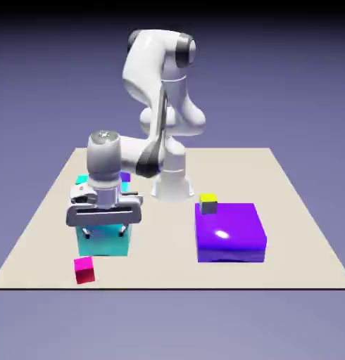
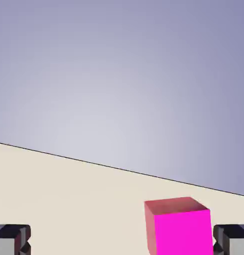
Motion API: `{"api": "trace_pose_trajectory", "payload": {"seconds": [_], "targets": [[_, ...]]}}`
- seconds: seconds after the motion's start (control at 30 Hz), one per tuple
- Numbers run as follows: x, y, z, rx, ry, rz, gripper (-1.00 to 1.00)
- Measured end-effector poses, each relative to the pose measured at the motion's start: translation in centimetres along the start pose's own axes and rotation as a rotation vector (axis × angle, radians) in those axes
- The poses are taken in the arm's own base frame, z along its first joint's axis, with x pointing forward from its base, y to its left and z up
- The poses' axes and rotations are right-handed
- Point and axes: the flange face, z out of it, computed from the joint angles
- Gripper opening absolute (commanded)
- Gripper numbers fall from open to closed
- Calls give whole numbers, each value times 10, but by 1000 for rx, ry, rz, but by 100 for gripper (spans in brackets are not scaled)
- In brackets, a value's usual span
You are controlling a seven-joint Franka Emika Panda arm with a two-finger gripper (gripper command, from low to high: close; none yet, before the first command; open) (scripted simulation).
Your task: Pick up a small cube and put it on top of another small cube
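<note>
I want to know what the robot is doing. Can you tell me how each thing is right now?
White robot arm's gripper: open, holding nothing, hovering by the teal block.
Tiny hot-pink-topped cube with red sides: on the table, untouched.
Big teal block: on the table, partly hidden.
Small yellow-topped cube: at the big purple block's back edge.

My arm (image 1: pixel 161 84) was glossy white, all rounded shells, with dark grey bands at the joints. A grey-capped wrist sat above my flat grey gripper (image 1: pixel 104 226), whose dark, ridged fingertips (image 2: pixel 12 239) looked metallic.
</note>
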Motion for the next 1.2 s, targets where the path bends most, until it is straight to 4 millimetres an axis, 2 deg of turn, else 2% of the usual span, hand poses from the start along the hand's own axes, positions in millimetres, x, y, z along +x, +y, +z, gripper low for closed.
{"api": "trace_pose_trajectory", "payload": {"seconds": [0.17,0.27,0.3,0.37,0.5,0.63,0.77,0.93,1.1,1.17,1.2], "targets": [[24,36,60,-79,-153,-54,0],[19,40,117,-82,-159,-55,0],[17,40,131,-81,-159,-55,-100],[16,40,132,-81,-160,-55,-100],[24,40,54,-80,-161,-38,-100],[15,60,-12,-80,-166,107,-100],[-2,81,-74,-72,-177,252,-100],[-36,113,-143,-52,-200,433,-100],[-79,143,-201,-22,-238,600,-100],[-83,146,-205,-19,-241,613,-100],[-84,145,-190,-20,-242,613,-100]]}}
